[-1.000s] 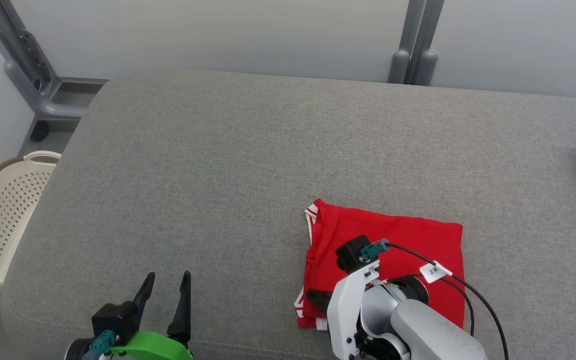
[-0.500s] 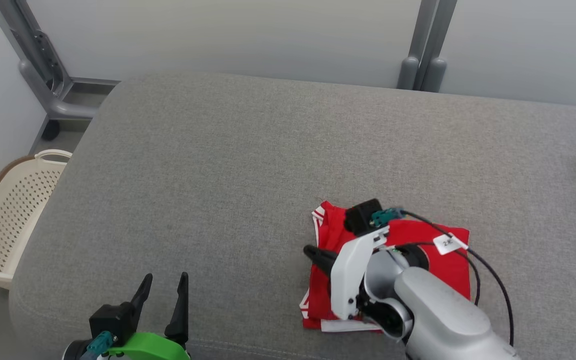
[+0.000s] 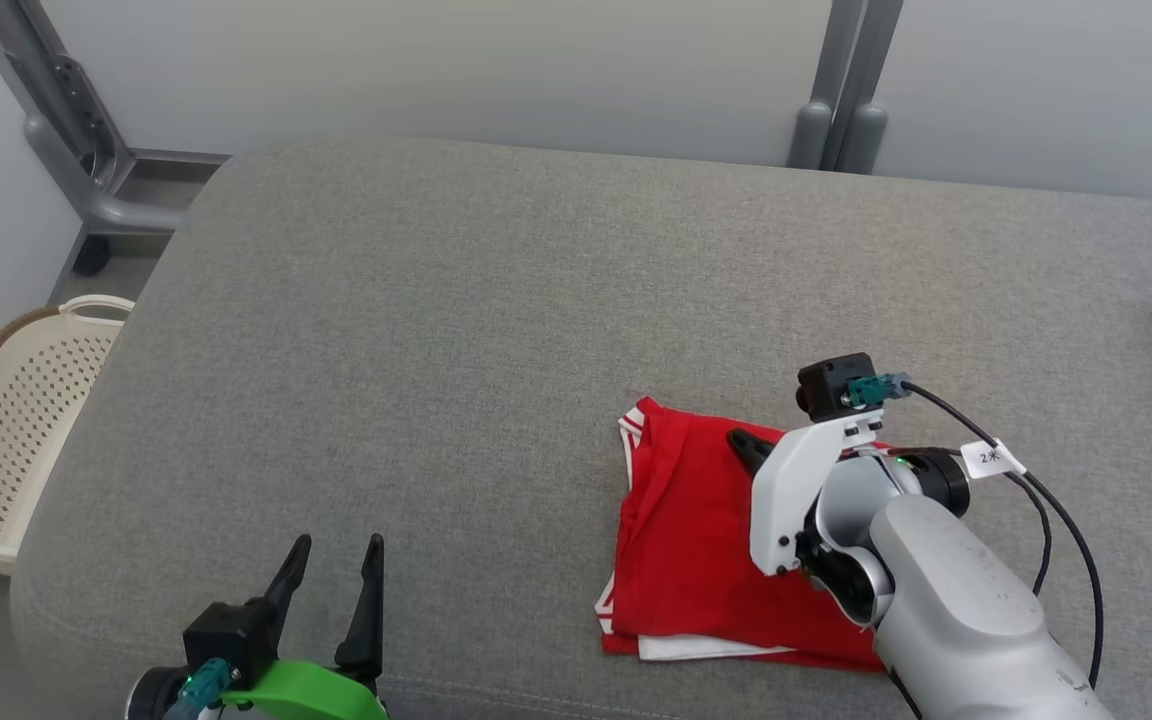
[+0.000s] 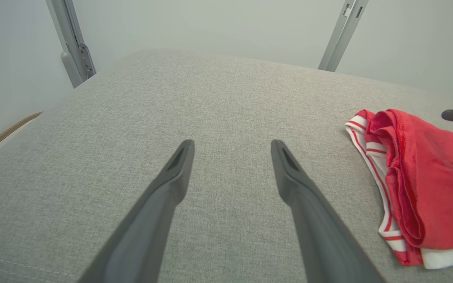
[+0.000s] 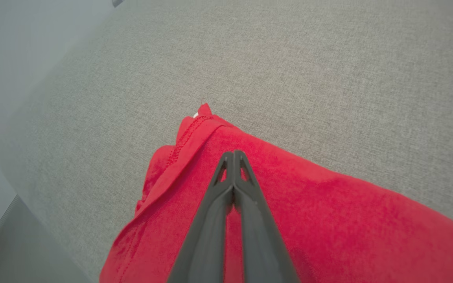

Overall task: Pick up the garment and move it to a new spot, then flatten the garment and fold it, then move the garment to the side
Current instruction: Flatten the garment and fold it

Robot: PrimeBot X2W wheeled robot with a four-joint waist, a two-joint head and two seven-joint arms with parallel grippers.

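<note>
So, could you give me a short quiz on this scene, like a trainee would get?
1. True or false: the right gripper is shut, its tips over the folded red garment.
2. The left gripper is: A) open above the bare grey cushion; B) shut on the garment; C) shut on a cup.
3. What cream thing stands off the cushion's left end?

Key: 1 true. 2 A. 3 a basket.
</note>
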